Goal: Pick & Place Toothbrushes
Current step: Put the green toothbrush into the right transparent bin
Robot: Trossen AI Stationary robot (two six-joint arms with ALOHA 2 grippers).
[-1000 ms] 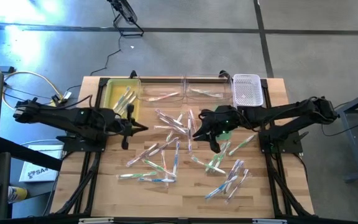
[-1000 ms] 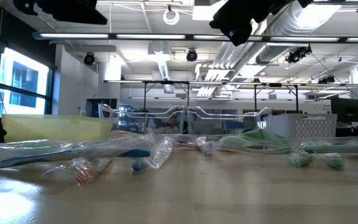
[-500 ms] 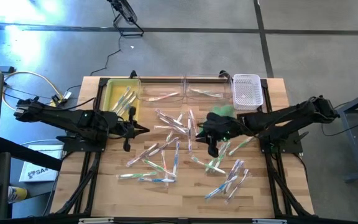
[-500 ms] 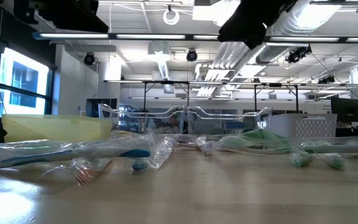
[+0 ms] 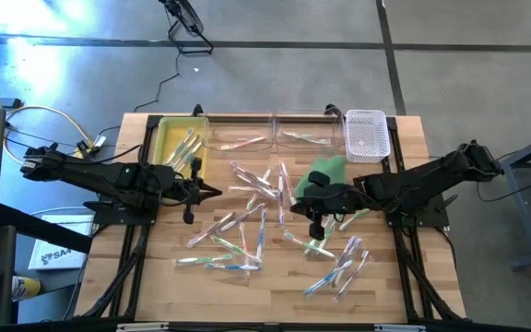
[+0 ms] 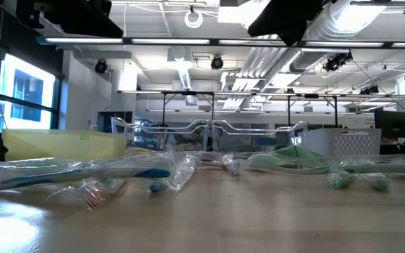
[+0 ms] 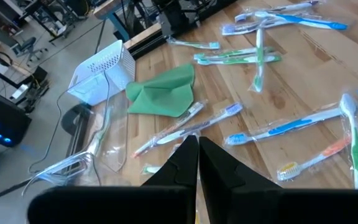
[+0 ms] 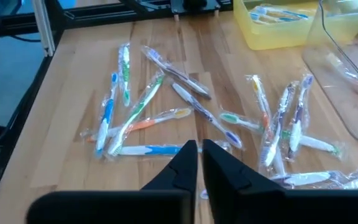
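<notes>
On wooden table [image 5: 164,286], scattered toothbrushes [image 5: 247,226], grey floor [image 5: 284,55]

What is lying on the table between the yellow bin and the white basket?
In the high view, two clear trays stand side by side between the yellow bin and the white basket, each holding toothbrushes.

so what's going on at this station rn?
Two arms are sorting wrapped toothbrushes scattered across the wooden table. A few already lie in the yellow bin and the clear trays at the back. The right end effector is over the middle of the pile, shut, with nothing visibly held. The left end effector is near the yellow bin, also shut and empty. A green cloth lies by the white basket.
</notes>
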